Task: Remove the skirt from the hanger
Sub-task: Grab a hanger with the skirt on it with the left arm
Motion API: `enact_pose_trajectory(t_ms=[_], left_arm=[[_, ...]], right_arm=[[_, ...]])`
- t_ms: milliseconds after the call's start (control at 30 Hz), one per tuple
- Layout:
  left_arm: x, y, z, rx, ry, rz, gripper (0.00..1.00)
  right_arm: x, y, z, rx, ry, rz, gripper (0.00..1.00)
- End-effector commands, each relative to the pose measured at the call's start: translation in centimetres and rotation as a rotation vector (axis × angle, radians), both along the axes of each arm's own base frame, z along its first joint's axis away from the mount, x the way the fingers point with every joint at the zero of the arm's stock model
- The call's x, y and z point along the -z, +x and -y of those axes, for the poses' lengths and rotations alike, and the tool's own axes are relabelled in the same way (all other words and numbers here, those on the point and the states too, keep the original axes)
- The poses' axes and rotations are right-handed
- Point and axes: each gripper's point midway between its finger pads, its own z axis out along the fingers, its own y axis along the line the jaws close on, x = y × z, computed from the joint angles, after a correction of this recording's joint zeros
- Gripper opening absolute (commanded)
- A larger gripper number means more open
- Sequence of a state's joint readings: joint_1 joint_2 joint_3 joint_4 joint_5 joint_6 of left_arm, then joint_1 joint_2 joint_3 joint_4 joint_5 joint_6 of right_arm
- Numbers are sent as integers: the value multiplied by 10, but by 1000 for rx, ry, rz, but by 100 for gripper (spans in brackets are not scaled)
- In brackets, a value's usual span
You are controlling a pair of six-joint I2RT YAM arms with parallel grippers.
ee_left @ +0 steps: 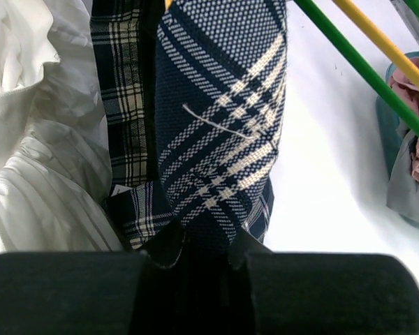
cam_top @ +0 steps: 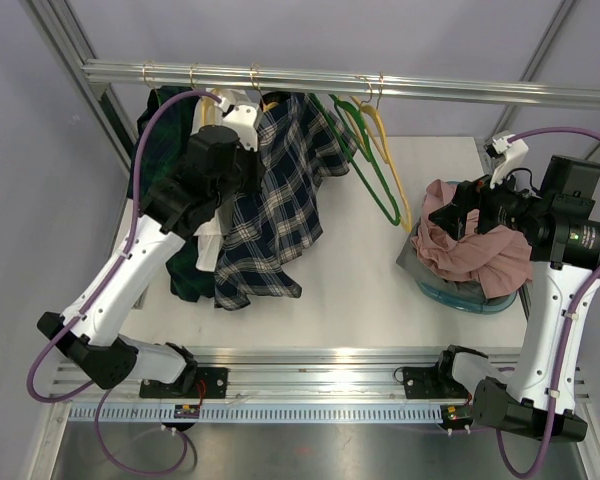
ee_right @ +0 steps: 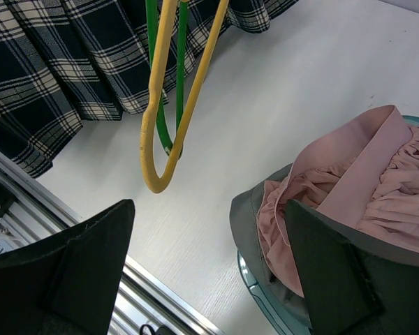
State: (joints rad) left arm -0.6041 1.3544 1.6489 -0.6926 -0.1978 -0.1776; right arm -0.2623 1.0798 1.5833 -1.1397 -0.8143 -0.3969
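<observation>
Two robot arms stand at six o'clock, the left arm (cam_top: 130,280) and the right arm (cam_top: 550,330). At twelve o'clock one rail (cam_top: 330,80) carries two bare hangers, one green hanger (cam_top: 365,165) and one yellow hanger (cam_top: 395,170). It also carries one plaid skirt (cam_top: 275,200), one dark green garment (cam_top: 160,130) and one white garment (ee_left: 42,139); at three o'clock, one basket (cam_top: 470,295) holds one pink garment (cam_top: 480,250).

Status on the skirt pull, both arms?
Left gripper shut on plaid skirt, which hangs from the rail. Right gripper open, idle over pink clothes. Empty green and yellow hangers alongside.
</observation>
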Motion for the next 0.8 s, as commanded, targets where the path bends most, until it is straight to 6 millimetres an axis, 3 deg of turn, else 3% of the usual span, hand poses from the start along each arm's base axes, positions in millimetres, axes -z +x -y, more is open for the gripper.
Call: enact_pose_trajectory(t_ms=[0, 233, 367, 433, 600, 767], left_arm=[[-165, 22, 2, -67, -349, 497, 0], [-171, 33, -2, -65, -203, 602, 0], [-162, 40, -5, -86, -123, 609, 0], [-160, 37, -4, -90, -162, 604, 0], [-128, 30, 3, -174, -341, 529, 0], [-126, 30, 2, -254, -269, 607, 0]], right_arm=[[-9, 0, -3, -9, 13, 39, 95], [-4, 0, -3, -5, 22, 22, 96], [-3, 0, -3, -5, 24, 19, 95], [-2, 1, -3, -3, 25, 17, 96], [-1, 3, -4, -1, 42, 5, 96], [-3, 4, -5, -6, 55, 5, 96]])
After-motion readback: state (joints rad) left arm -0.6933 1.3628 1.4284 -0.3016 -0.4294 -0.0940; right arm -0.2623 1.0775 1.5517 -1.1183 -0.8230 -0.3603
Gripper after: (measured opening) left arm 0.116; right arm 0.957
